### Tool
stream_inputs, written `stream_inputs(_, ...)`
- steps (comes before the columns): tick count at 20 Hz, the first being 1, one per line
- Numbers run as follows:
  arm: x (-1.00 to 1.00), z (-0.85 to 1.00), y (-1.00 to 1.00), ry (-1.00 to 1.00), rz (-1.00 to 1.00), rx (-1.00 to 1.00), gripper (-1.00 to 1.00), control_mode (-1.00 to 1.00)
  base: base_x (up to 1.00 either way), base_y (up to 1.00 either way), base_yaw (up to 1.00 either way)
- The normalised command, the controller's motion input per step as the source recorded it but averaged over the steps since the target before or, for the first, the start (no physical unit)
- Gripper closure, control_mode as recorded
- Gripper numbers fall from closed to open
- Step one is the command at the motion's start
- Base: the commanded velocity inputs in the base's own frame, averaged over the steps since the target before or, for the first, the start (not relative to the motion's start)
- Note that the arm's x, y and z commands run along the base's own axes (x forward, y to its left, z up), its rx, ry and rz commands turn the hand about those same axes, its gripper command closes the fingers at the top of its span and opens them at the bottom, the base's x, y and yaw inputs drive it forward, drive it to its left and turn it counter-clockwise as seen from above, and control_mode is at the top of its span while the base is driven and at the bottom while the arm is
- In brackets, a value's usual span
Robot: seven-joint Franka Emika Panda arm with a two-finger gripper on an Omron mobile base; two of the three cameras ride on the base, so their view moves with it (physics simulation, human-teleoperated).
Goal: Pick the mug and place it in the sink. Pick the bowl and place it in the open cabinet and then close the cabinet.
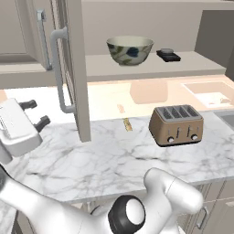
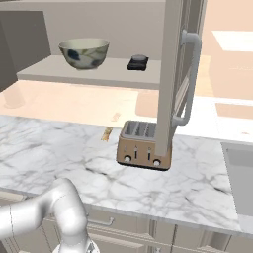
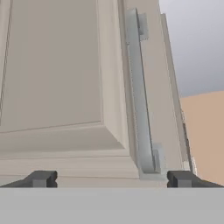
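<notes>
hovering with its jaws spread wide and empty, the gripper sits at the left over the marble table, facing the panelled door and its bar handle. beyond it the door stands swung out from the cabinet, with a toaster further along. the bowl already rests on the inner shelf, so closing looks to be the step in hand; next, press the door's face to swing it shut.
</notes>
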Motion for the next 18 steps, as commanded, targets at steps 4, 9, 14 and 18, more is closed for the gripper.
stream_inputs(4, 0.21, -0.03, 0.01, -0.04, -0.03, -0.02, -1.00, -1.00, 0.00, 0.00, 0.00)
stream_inputs(9, 0.00, 0.00, -0.10, 0.00, 0.00, 0.00, -1.00, -1.00, 0.00, 0.00, 0.00)
stream_inputs(14, 0.09, 0.00, -0.42, 0.09, 0.00, 0.00, -1.00, -1.00, 0.00, 0.00, 0.00)
stream_inputs(18, 0.09, 0.00, -0.57, 0.14, 0.00, 0.00, -1.00, -1.00, 0.00, 0.00, 0.00)
